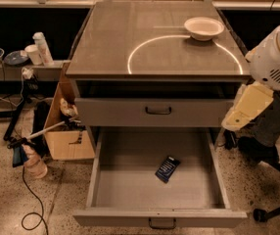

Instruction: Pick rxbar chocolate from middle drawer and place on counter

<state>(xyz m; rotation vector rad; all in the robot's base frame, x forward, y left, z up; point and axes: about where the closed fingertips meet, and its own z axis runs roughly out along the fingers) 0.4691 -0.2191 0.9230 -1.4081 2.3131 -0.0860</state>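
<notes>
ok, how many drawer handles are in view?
2: upper handle on the closed drawer front; lower handle on the open middle drawer. The gripper hangs right of that front. Recess under the counter may hide another.

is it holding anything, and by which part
Nothing visibly: the dark-wrapped rxbar chocolate lies free in the grey metal middle drawer; the gripper is in view, at right.
</notes>
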